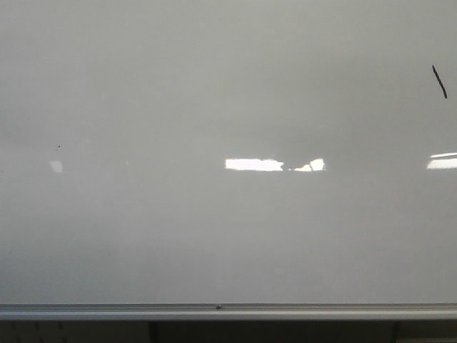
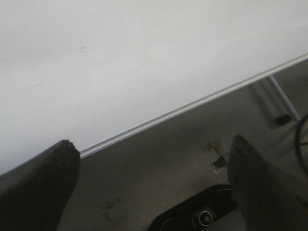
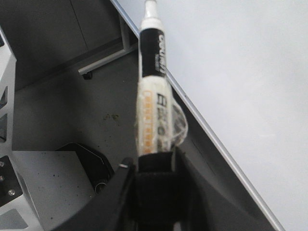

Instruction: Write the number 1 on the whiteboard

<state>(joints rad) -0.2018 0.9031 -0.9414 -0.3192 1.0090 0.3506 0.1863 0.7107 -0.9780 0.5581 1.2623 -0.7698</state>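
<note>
Front view faces whiteboard [image 1: 214,236] squarely (close); wrist views oblique, sharing its rail.

The whiteboard [image 1: 178,86] is pale grey-white with a silver rail. The number 1 [image 1: 439,81] is black. The marker [image 3: 153,91] is black and white with orange print.

The whiteboard [image 1: 228,236] ran past the front view's edges at nine, twelve and three o'clock, so only its lower rail showed. A dark speck [image 1: 58,146] toward nine o'clock was too small to identify. In the right wrist view the marker [image 3: 153,86] lost its tip beyond the twelve o'clock edge, its lower end was buried between the right gripper's [image 3: 151,166] fingers, and its label print was too blurred to read. The left gripper's [image 2: 154,185] fingers were cut off at six o'clock.
</note>
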